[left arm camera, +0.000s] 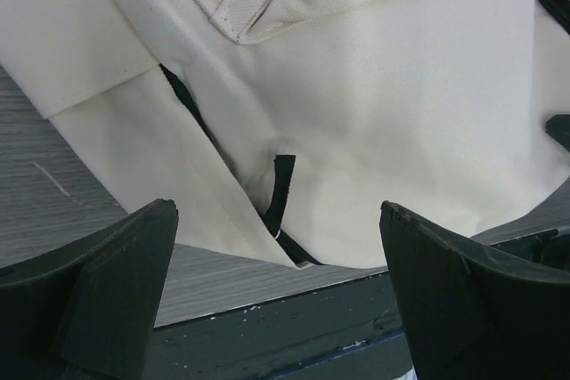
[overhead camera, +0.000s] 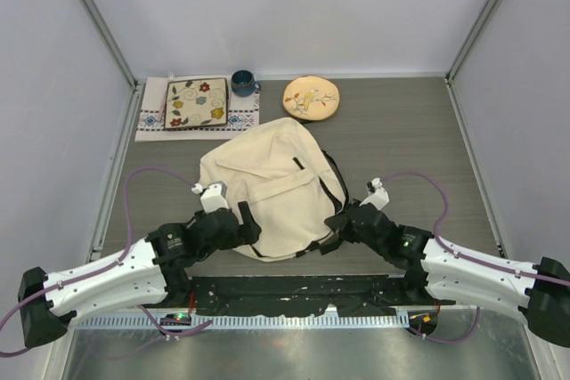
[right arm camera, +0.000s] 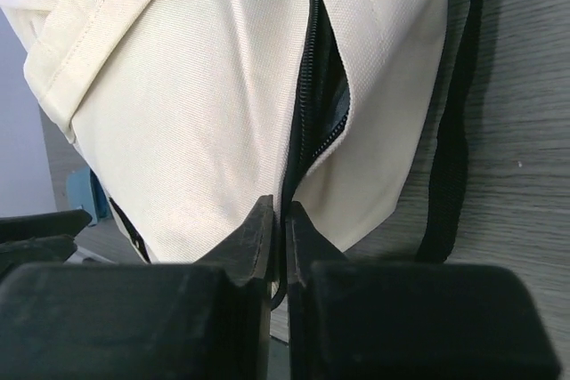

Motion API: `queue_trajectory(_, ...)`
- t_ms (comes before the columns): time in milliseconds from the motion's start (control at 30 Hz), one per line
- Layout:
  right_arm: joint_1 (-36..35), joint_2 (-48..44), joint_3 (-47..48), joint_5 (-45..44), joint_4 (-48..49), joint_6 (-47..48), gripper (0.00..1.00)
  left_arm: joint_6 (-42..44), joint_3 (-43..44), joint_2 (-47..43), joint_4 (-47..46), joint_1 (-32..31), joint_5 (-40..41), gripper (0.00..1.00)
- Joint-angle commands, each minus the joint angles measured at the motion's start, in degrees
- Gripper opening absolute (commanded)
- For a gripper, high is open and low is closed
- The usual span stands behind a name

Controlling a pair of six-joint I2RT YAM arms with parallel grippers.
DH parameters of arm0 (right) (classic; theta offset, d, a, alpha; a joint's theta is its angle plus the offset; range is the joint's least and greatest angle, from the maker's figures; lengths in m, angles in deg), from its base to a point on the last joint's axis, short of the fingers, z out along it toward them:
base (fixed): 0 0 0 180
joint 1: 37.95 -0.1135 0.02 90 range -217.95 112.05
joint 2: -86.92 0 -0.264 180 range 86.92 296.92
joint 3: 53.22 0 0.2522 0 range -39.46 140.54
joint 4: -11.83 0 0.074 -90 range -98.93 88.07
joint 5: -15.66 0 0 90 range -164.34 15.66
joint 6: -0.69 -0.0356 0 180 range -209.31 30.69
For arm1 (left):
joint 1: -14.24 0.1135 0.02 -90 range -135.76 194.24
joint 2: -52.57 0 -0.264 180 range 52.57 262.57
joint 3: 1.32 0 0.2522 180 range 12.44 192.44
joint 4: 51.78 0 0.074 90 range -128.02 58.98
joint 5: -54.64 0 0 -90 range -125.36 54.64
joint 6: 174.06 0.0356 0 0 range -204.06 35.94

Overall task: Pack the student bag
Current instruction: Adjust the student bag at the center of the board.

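The student bag (overhead camera: pixel 267 184), a cream fabric backpack with black straps, lies flat mid-table. My left gripper (overhead camera: pixel 249 229) stands open at its near left edge. In the left wrist view the open left gripper (left arm camera: pixel 278 211) frames the student bag (left arm camera: pixel 383 113), a black zipper pull (left arm camera: pixel 280 189) and bare table, with nothing between the fingers. My right gripper (overhead camera: pixel 335 221) is at the bag's near right side. In the right wrist view the right gripper (right arm camera: pixel 278 206) is shut on the black pull at the end of the partly open zipper (right arm camera: pixel 312 113) of the student bag (right arm camera: pixel 196 104).
At the back stand a patterned square plate (overhead camera: pixel 197 101) on a cloth mat (overhead camera: pixel 151 117), a blue cup (overhead camera: pixel 242 83) and a round yellowish floral plate (overhead camera: pixel 312 97). A black strap (right arm camera: pixel 454 131) trails right of the bag. A dark base rail (overhead camera: pixel 294 291) runs along the near edge.
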Motion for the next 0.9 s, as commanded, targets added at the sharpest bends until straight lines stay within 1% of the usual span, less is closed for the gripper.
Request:
queue_trajectory(0,2.55,1.35,3.07,-4.79,1.00,5.06,0.07,0.90,0.45,-0.03,-5.26,0.59,-0.93,1.00)
queue_trajectory(67,5.37,2.23,4.38,-3.39,-0.05,8.48,0.05,0.99,0.45,0.14,-5.52,0.59,-1.11,0.99)
queue_trajectory(100,9.21,3.19,4.57,-0.86,0.20,9.55,0.03,0.99,0.63,0.14,-5.79,0.59,-1.19,1.00)
queue_trajectory(167,13.98,3.99,5.09,2.31,0.99,12.44,0.01,0.90,0.63,0.49,-5.97,0.59,-1.28,1.00)
queue_trajectory(200,18.26,4.51,5.44,3.89,1.35,15.07,0.01,0.90,0.72,0.58,-6.31,0.59,-1.37,1.00)
queue_trajectory(267,21.63,6.01,7.19,6.62,1.52,17.89,0.01,0.82,0.72,0.93,-6.75,0.59,-1.55,1.00)
queue_trajectory(300,24.43,6.62,7.81,7.59,1.79,20.26,0.01,0.81,0.63,1.11,-7.45,0.59,-1.63,1.00)
queue_trajectory(367,25.86,9.07,9.91,10.84,2.31,21.85,0.01,0.73,0.28,1.55,-8.42,0.59,-1.72,1.00)
queue_trajectory(433,26.13,10.40,11.42,13.39,1.62,23.70,0.11,0.64,0.01,2.60,-10.18,0.59,-1.81,1.00)
queue_trajectory(467,26.21,10.84,12.12,13.49,0.92,23.79,0.18,0.64,-0.25,2.95,-10.88,0.59,-1.81,1.00)
queue_trajectory(500,26.21,10.41,12.13,13.49,0.39,23.79,0.33,0.46,-0.42,3.65,-12.63,0.59,-1.81,0.99)
queue_trajectory(533,26.21,9.71,12.04,13.23,-1.27,23.53,0.39,0.20,-0.95,3.92,-13.51,0.59,-1.55,1.00)
queue_trajectory(600,26.21,5.94,11.60,11.38,-3.56,23.36,0.49,-1.11,-1.83,4.36,-16.75,0.59,-1.02,1.00)
queue_trajectory(733,26.13,-3.02,11.07,9.36,-10.05,22.30,0.53,-6.20,-4.81,5.06,-21.34,0.94,-0.40,0.99)
queue_trajectory(767,26.13,-4.43,11.51,9.18,-11.29,22.13,0.53,-7.52,-5.17,5.32,-21.69,1.11,-0.49,0.95)
queue_trajectory(800,26.13,-6.97,11.77,8.92,-12.44,22.04,0.53,-10.06,-5.26,5.50,-21.09,1.20,-0.32,0.94)
queue_trajectory(867,26.21,-8.48,13.00,8.92,-15.95,22.04,0.53,-11.92,-5.17,6.29,-19.60,1.20,-0.05,0.91)
